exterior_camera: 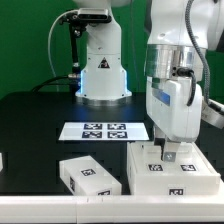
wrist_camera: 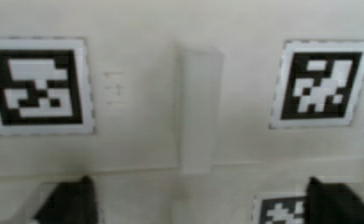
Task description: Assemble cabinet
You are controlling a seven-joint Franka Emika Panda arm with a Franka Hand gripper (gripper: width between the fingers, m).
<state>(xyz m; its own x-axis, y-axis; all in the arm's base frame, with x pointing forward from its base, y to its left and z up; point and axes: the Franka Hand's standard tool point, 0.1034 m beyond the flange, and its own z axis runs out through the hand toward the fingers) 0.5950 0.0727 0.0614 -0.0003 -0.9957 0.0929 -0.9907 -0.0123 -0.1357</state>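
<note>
The cabinet, a large white box with black-and-white tags, sits at the front on the exterior view's right. My gripper hangs straight down right over its top, very close to it. In the wrist view the cabinet's white surface fills the picture, with one tag and another tag on either side of a raised rib. My gripper is open, its two dark fingertips set wide apart with nothing between them.
A smaller white tagged block lies at the front, on the exterior view's left of the cabinet. The marker board lies flat in the middle of the black table. The arm's base stands behind it. A white part shows at the left edge.
</note>
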